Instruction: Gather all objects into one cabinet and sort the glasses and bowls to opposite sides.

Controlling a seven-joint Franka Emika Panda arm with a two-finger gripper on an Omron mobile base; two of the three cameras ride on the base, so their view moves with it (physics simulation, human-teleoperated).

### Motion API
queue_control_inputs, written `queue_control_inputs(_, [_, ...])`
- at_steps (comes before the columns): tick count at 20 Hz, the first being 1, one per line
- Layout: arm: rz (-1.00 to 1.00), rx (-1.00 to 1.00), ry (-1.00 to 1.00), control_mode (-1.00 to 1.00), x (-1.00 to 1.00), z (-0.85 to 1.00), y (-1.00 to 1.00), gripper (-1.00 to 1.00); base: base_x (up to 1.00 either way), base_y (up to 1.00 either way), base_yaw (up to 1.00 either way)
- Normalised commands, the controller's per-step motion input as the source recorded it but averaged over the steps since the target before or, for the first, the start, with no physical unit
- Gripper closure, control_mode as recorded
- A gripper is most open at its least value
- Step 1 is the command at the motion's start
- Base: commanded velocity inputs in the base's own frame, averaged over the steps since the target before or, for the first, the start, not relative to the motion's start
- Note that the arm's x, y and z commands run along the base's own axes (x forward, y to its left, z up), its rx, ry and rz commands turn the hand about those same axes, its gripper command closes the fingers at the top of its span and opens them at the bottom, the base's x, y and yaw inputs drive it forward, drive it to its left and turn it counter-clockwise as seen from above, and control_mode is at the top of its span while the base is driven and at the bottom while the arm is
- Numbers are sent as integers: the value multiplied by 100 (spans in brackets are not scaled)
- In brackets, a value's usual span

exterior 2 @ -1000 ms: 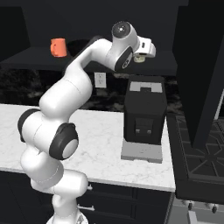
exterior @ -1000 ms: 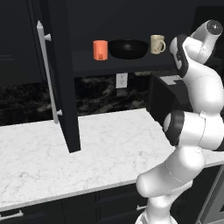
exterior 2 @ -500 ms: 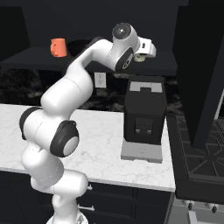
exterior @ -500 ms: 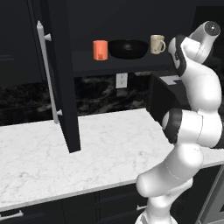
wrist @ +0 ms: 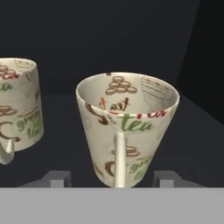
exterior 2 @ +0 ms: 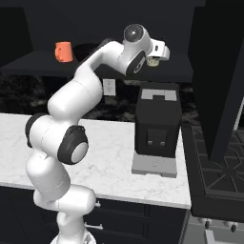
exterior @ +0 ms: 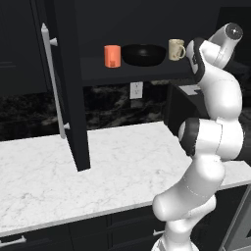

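- Releasing looks like the step in hand: the gripper (wrist: 113,179) has its two grey finger tips (wrist: 57,178) standing apart on either side of a cream mug (wrist: 127,131), with a visible gap to the mug wall on both sides, so jaws parted and nothing clamped.
- That mug stands tilted on the cabinet shelf (exterior: 147,71), handle facing the hand; its rim leans toward the hand, straight ahead of the gripper.
- A second cream mug (wrist: 17,105) stands just beside it in the hand view, apart, not touching.
- In the left base view the shelf row reads orange cup (exterior: 112,56) toward the door-side end, black bowl (exterior: 143,54) in the middle, one cream mug at the end nearest the arm.
- Cabinet door (exterior: 68,88) hangs open, silver bar handle (exterior: 53,83) on it.
- Marble counter (exterior: 73,181) lies below; a dark appliance (exterior 2: 157,124) sits on its right end.
- Judgement: the mug sits directly between the fingers, so a straight pull back along the hand's own line should clear it; any sideways drift risks clipping the handle or the neighbouring mug.
- Sorting check: the bowl sits between cup and mugs, so sides probably not yet split.
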Motion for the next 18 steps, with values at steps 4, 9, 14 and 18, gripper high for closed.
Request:
queue_control_inputs(4, [0,0,-11,-100,-14,11,-8,-100,0,0,0])
queue_control_inputs(9, [2,0,-1,-100,-83,0,-1,-100,0,0,0])
queue_control_inputs(14, [6,0,-8,-100,-100,21,38,-100,0,0,0])
queue_control_inputs(18, [8,-9,2,-100,-71,0,93,-100,0,0,0])
